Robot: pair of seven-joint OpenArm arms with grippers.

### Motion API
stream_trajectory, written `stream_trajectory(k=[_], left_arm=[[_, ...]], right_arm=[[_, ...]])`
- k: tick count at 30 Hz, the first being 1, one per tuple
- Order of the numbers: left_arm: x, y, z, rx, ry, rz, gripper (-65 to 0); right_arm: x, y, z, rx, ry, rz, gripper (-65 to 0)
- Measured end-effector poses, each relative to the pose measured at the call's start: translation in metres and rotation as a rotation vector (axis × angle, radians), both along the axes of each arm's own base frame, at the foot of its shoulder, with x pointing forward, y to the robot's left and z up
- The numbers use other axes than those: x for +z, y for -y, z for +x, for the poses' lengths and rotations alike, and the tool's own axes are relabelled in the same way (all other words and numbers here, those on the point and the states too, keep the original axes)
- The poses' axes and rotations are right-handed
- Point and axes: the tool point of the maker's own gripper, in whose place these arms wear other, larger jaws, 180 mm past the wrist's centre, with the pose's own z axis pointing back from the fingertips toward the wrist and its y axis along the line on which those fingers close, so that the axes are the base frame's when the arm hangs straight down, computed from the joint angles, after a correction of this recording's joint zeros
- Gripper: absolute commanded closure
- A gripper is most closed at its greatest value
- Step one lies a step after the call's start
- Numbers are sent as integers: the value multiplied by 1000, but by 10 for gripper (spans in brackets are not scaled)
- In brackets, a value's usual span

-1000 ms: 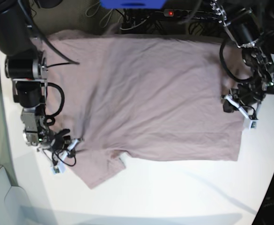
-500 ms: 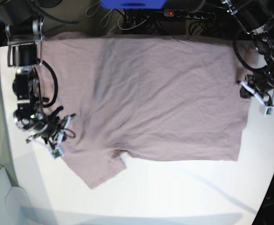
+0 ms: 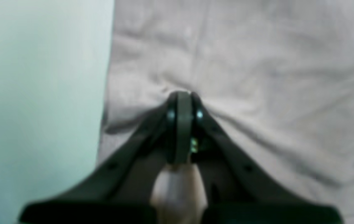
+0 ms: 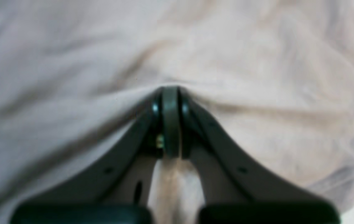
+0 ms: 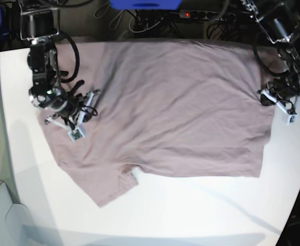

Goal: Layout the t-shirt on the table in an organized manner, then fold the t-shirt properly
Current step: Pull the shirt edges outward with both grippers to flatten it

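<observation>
Item: left gripper [image 3: 181, 96]. Jaws fully closed, pinching a fold of t-shirt [image 5: 175, 102] nr its hem edge.
Item: right gripper [image 4: 170, 91]. Jaws fully closed, cloth pinched, shoulder/sleeve end.
Item: t-shirt. Spread across table [image 5: 201, 215], mostly flat, some wrinkles, one sleeve askew.
Status: layout approx done, pending smoothing; no fold made yet.

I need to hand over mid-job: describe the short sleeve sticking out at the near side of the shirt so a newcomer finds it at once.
Start from the white table; most of it is covered by the dusty mauve t-shirt. Follow the shirt's near edge toward the base view's left, below the right pincer. The sleeve is the one flap jutting onto bare table.
</observation>
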Motion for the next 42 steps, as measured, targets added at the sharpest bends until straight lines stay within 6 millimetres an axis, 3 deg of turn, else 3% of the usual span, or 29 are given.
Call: stream_trajectory(k=[5, 13, 20, 23, 26, 31, 36, 40, 42], left_arm=[[-3, 8, 18, -13, 42, -32, -3], [2, 65, 58, -138, 77, -71, -3], [6, 72, 76, -159, 53, -72, -3], [5, 67, 72, -152, 50, -70, -3], [4, 48, 64, -143, 34, -35, -3], [5, 27, 56, -125, 27, -6, -3], [8, 18, 53, -128, 2, 30, -3], [27, 17, 57, -156, 13, 82, -3], [43, 5, 61, -127, 51, 99, -3]], right_arm=[[-6, 10, 38, -34, 45, 81, 0], [0, 45, 99, -127, 73, 119, 0], [9, 58, 120, -153, 66, 89, 0], [13, 68, 115, -148, 90, 63, 0], [20, 83, 103, -136, 129, 7, 0], [47, 78, 91, -113, 233, 0, 0], [74, 84, 64, -133, 261, -61, 0], [80, 69, 36, -113, 250, -74, 0], [73, 64, 15, -95, 224, -89, 0]])
